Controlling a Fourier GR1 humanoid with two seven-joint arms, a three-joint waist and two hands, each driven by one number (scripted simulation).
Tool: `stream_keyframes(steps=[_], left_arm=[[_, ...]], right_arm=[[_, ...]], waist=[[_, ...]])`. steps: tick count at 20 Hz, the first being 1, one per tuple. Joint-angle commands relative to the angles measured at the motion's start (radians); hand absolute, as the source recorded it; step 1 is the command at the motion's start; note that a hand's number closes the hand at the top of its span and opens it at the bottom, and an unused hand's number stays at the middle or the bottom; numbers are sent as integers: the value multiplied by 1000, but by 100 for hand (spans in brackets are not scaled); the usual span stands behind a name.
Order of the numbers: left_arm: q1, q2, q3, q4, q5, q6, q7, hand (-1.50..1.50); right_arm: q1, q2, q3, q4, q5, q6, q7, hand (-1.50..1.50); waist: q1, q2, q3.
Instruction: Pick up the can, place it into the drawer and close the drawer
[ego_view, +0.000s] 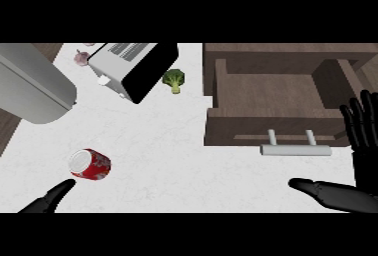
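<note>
A red can (90, 163) with a silver top stands on the white counter at the lower left. Just below it, my left hand (49, 198) shows only as a thumb coming in from the lower edge, apart from the can. The wooden drawer (275, 92) is pulled open at the upper right, with nothing visible inside and a silver handle (294, 148) on its front. My right hand (359, 150) is open at the right edge, fingers pointing up beside the drawer's front corner, thumb (325, 192) spread toward the left.
A silver toaster (127, 64) sits at the top centre, with a broccoli floret (174, 79) to its right. A large grey rounded appliance (33, 87) fills the upper left. Small pinkish garlic bulbs (81, 57) lie behind the toaster.
</note>
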Motion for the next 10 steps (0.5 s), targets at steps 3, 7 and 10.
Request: stream_keyframes(steps=[3, 7, 10], left_arm=[[37, -4, -113, -91, -138, 87, 129, -150], [9, -4, -164, -65, -223, 128, 181, -150], [34, -4, -137, 33, -88, 115, 40, -150]], right_arm=[[-1, 9, 6, 51, 25, 6, -17, -150], [99, 13, -10, -29, 1, 34, -44, -150], [34, 13, -34, 36, -24, 38, -54, -150]], waist=[[-8, 1, -1], [-13, 0, -1], [-8, 0, -1]])
